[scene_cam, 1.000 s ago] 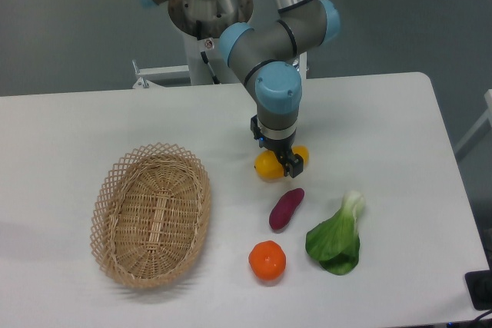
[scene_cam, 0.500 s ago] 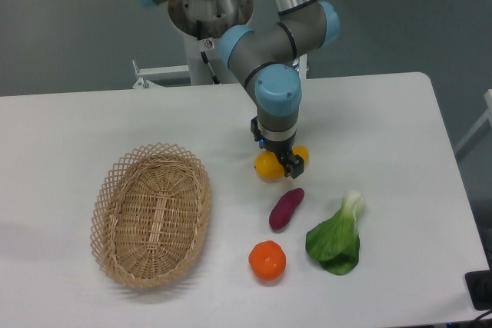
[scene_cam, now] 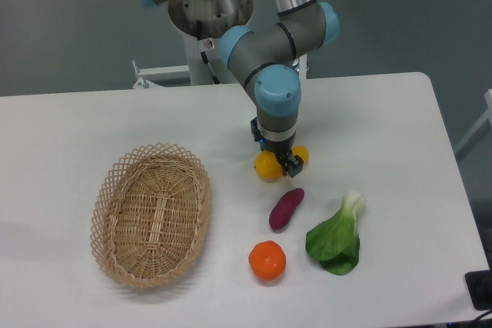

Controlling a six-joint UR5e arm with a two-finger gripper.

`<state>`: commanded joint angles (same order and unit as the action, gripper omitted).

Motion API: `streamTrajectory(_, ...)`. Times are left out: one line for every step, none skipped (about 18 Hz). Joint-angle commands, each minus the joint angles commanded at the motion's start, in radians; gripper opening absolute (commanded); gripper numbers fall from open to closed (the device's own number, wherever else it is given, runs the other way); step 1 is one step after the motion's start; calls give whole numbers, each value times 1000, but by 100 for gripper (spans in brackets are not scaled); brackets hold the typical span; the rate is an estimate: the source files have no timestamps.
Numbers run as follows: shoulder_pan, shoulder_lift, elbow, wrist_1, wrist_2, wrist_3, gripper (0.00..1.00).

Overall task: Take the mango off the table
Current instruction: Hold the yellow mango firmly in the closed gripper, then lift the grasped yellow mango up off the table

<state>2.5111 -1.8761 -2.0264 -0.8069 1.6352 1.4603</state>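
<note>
The yellow-orange mango [scene_cam: 267, 166] sits at the middle of the white table [scene_cam: 69, 128], just under the arm's blue wrist. My gripper [scene_cam: 281, 159] points straight down and is shut on the mango. One black finger [scene_cam: 292, 164] crosses the fruit's front. Mango skin shows on either side of that finger. The fruit's middle and its underside are hidden, so I cannot tell whether it still touches the tabletop.
A purple sweet potato [scene_cam: 286, 208] lies just below the mango. A round orange fruit [scene_cam: 267, 260] and a green bok choy [scene_cam: 337, 237] lie nearer the front edge. A woven wicker basket [scene_cam: 151, 214] stands at the left.
The gripper and the mango have hardly moved. Everything else on the table has stayed put.
</note>
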Motion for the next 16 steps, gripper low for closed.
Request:
streamTrajectory(0, 6, 3, -2, -2, 0, 59)
streamTrajectory(0, 9, 8, -2, -3, 0, 59)
streamTrajectory(2, 12, 11, -2, -3, 0, 59)
streamTrajectory(2, 15, 20, -3, -8, 2, 59)
streamTrajectory(5, 18, 32, -6, -12, 3, 59)
streamTrajectory(5, 31, 40, -11, -17, 3, 59)
streamTrajectory(8, 44, 47, -18, -20, 2, 59)
streamTrajectory(14, 55, 54, -21, -32, 2, 59)
streamTrajectory(20, 60, 60, -21, -60, 2, 59)
streamTrajectory(32, 63, 70, -23, -96, -5, 59)
streamTrajectory(40, 74, 86, -25, -141, -30, 59)
streamTrajectory(44, 83, 104, -25, -179, -70, 59)
streamTrajectory(44, 84, 126, -25, -211, -96, 59)
streamTrajectory(44, 84, 147, -26, -236, -112, 59)
streamTrajectory(44, 84, 167, -25, -261, -135, 59)
streamTrajectory(44, 84, 195, -25, -279, -178, 59)
